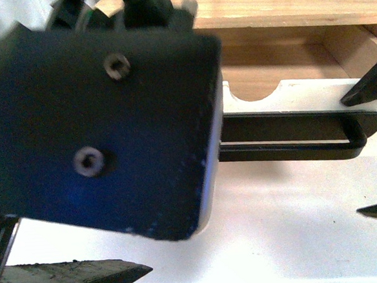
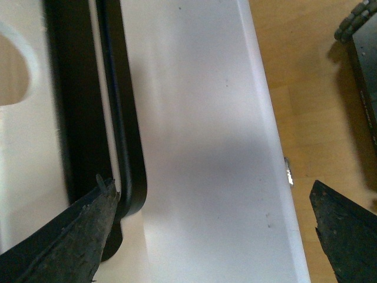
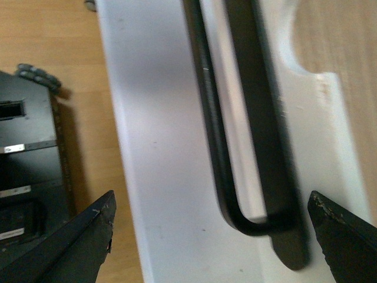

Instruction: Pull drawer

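- The drawer is faced by both end effectors, its white front just ahead of them.
- Its handle is laid crosswise inside the gap of the wide-spread right end effector.
- The left end effector, equally wide, is offset, with only the handle's end reached, beside one finger.

handle: its left part hides behind a big black block in the front view; one end sits behind a finger in the left wrist view.
big black block: blurry, cut off at the top and left.
drawer: left half covered by the block.
left gripper: only finger ends show.
right gripper: only finger ends show.
black box: cut off; labels too small to read.
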Action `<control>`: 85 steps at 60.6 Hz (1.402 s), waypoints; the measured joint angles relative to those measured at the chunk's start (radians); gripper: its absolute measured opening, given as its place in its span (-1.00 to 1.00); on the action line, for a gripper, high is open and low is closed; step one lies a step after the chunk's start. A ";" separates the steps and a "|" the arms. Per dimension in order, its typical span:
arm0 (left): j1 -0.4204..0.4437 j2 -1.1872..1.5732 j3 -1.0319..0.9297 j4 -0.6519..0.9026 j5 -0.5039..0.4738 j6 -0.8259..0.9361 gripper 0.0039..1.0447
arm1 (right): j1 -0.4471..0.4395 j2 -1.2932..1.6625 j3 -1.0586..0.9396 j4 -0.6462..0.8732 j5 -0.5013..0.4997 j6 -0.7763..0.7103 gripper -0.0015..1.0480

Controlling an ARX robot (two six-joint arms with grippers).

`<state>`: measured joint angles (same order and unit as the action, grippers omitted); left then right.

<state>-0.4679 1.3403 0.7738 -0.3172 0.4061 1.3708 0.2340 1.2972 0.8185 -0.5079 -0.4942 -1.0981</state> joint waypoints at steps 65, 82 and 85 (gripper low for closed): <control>0.625 -0.910 -0.605 0.457 -0.185 -1.236 0.88 | -0.383 -0.953 -0.670 0.596 0.333 0.912 0.82; 0.691 -1.018 -0.638 0.392 -0.185 -1.527 0.88 | -0.378 -1.010 -0.710 0.613 0.364 1.027 0.72; 0.677 -1.045 -0.681 0.491 -0.211 -1.463 0.62 | -0.367 -1.035 -0.741 0.677 0.372 1.058 0.49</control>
<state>0.2092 0.2955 0.0929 0.1738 0.1955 -0.0925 -0.1333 0.2626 0.0772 0.1692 -0.1226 -0.0402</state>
